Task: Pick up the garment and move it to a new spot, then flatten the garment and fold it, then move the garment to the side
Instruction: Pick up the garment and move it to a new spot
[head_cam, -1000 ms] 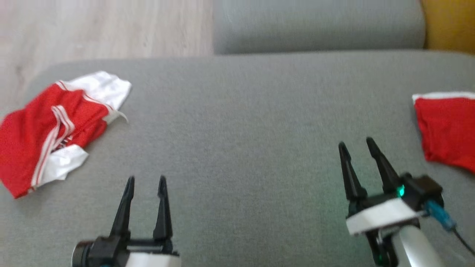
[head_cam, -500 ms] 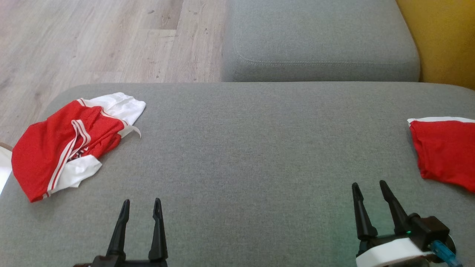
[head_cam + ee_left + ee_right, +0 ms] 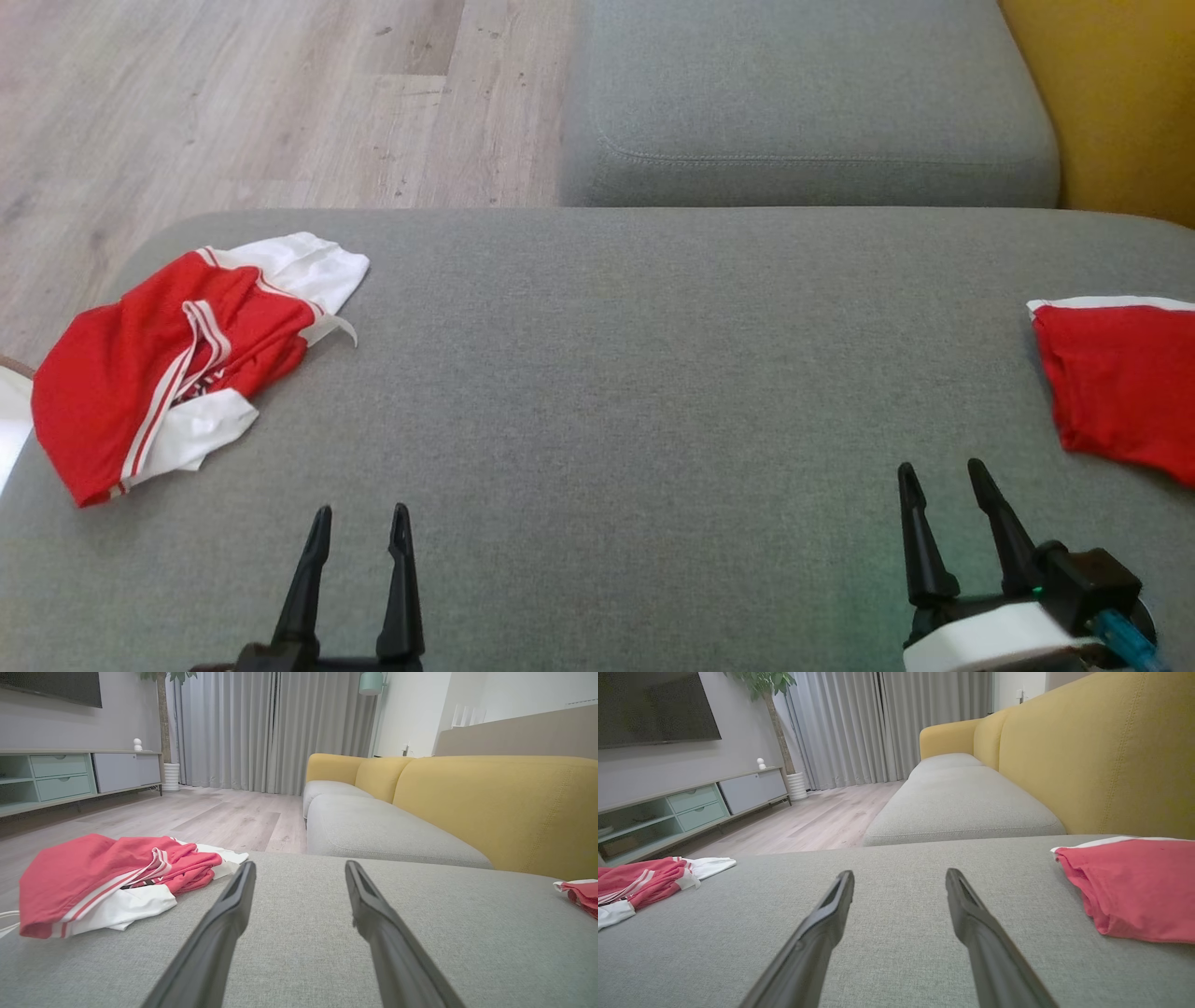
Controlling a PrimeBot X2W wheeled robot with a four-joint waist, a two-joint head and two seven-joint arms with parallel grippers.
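A crumpled red garment [image 3: 159, 364] with white stripes and white panels lies at the left end of the grey sofa cushion [image 3: 635, 392]. It also shows in the left wrist view as the garment [image 3: 93, 877] and in the right wrist view as the garment [image 3: 640, 882]. My left gripper [image 3: 362, 511] stands open over bare cushion, to the right of the garment and nearer me, with nothing between its fingers [image 3: 233, 905]. My right gripper [image 3: 939, 465] is open too, over bare cushion at the lower right, and its fingers [image 3: 971, 914] hold nothing.
A second red garment [image 3: 1120, 383] with a white edge lies flat at the cushion's right end, close to my right gripper. Beyond are another grey seat cushion [image 3: 803, 103], the yellow sofa back [image 3: 1111, 93] and wooden floor [image 3: 233, 103] past the left edge.
The head camera has moved, so the whole picture sits lower and is sharper than a second ago. Both garments lie as before. Both grippers stay open, lower in the view.
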